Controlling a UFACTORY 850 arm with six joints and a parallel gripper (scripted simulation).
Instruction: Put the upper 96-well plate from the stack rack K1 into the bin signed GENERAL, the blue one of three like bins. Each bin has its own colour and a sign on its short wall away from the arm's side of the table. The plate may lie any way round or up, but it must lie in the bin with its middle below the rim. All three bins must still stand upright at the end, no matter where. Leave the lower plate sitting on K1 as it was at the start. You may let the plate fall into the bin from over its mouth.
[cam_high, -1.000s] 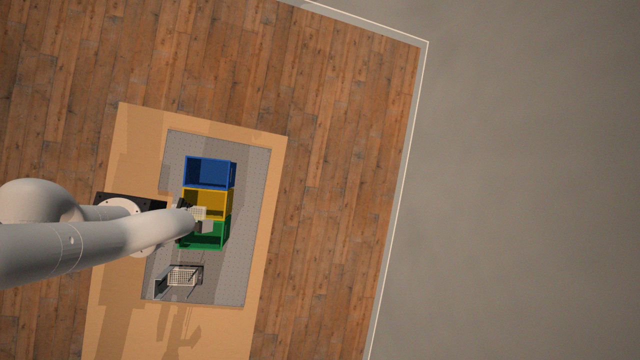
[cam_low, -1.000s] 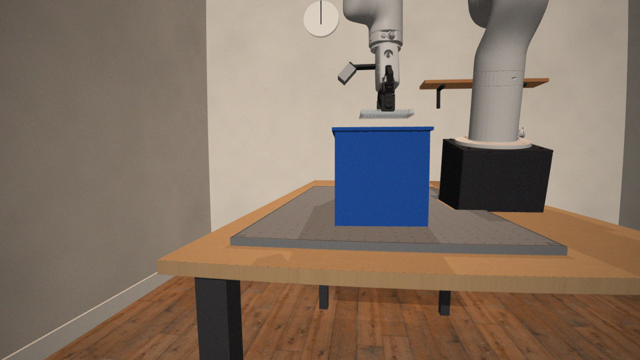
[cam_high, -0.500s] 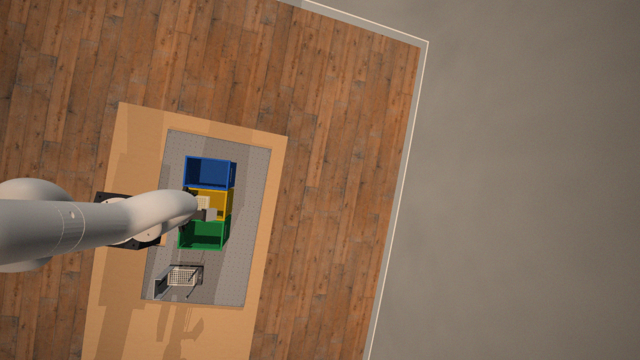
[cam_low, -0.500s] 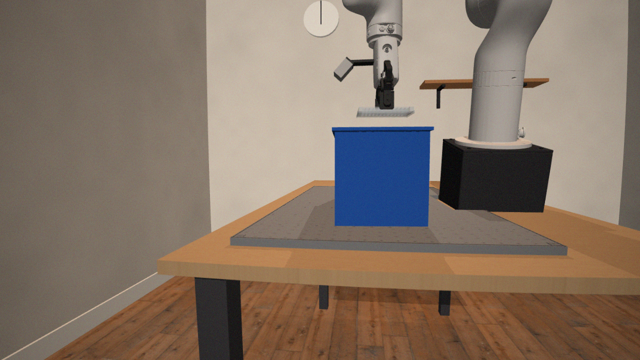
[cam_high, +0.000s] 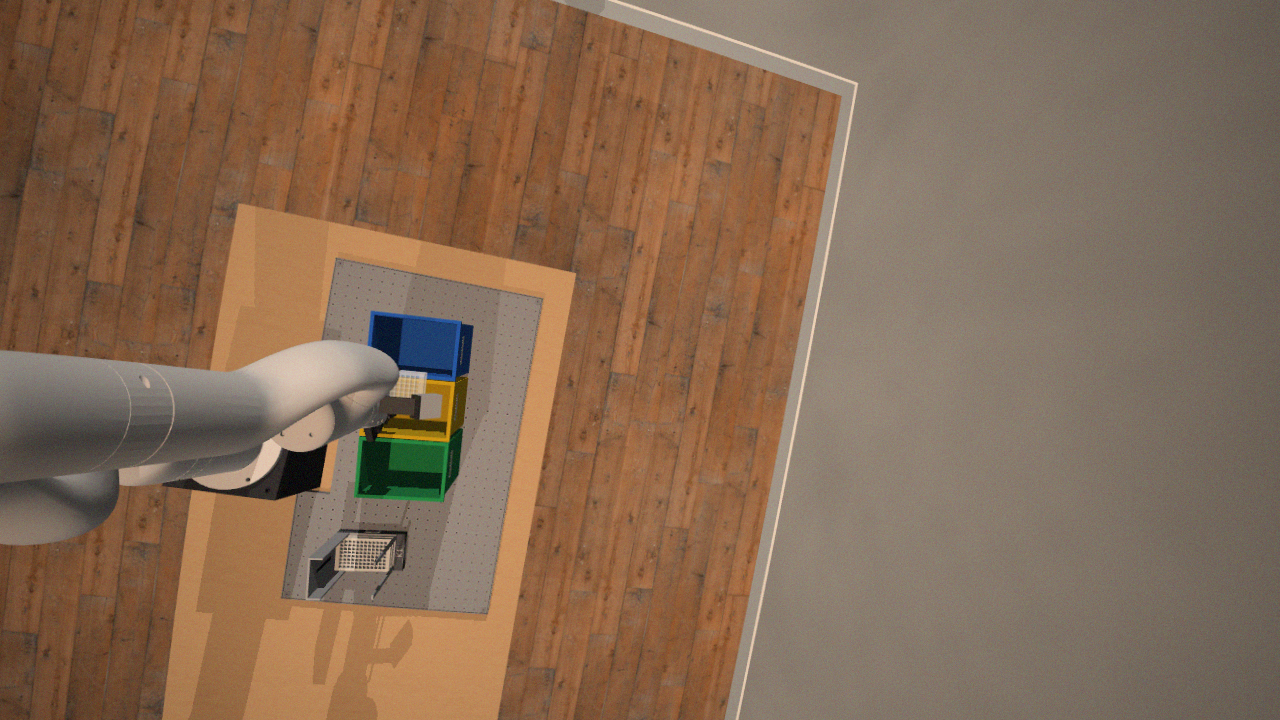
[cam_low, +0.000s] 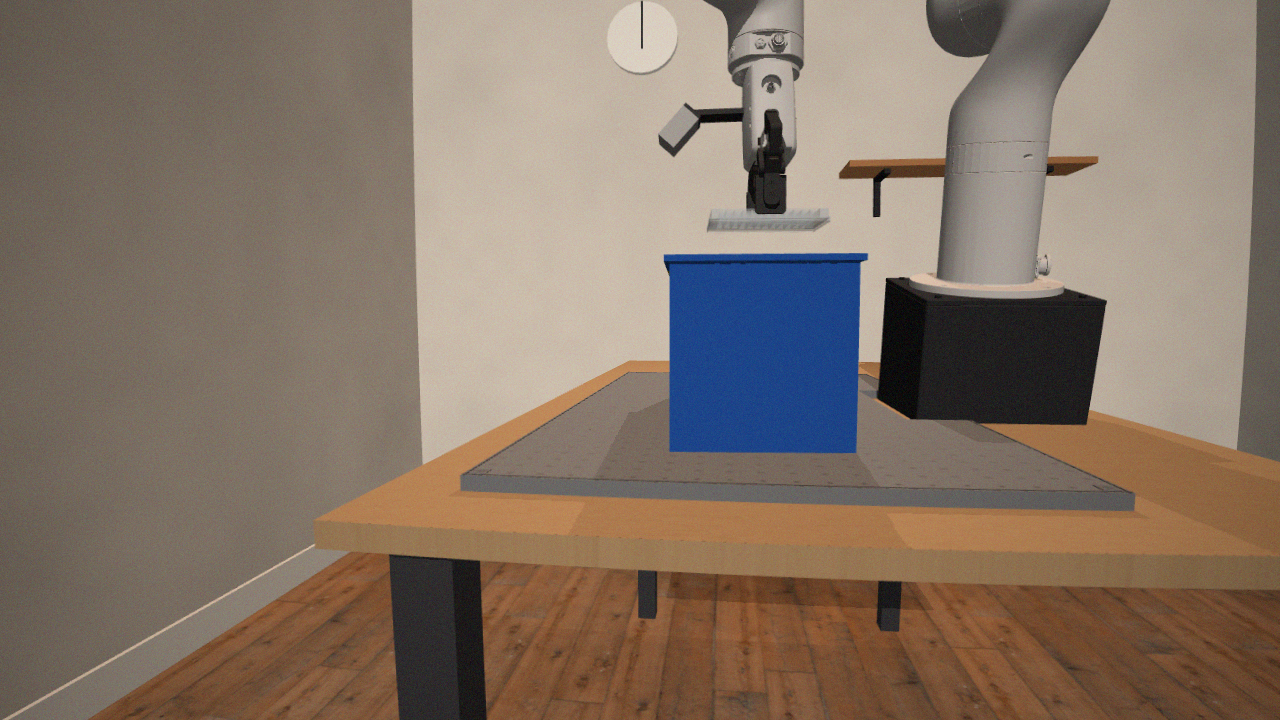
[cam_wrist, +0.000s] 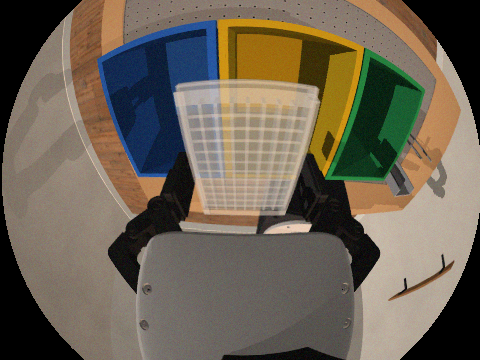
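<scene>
My gripper (cam_low: 767, 207) is shut on the clear 96-well plate (cam_wrist: 244, 143) and holds it level, well above the bins' rims (cam_low: 768, 219). In the top view the plate (cam_high: 409, 385) hangs over the yellow bin's (cam_high: 420, 407) edge nearest the blue bin (cam_high: 418, 344). In the wrist view the plate covers the wall between the blue bin (cam_wrist: 156, 103) and the yellow bin (cam_wrist: 287, 67). The blue bin is empty and upright. Rack K1 (cam_high: 358, 559) stands past the green bin with the lower plate (cam_high: 365, 551) on it.
The green bin (cam_high: 407, 465) stands upright next to the yellow one, all three in a row on the grey perforated board (cam_high: 483, 447). The arm's black base (cam_low: 989, 349) stands beside the bins. A wall shelf (cam_low: 966, 166) hangs behind the arm.
</scene>
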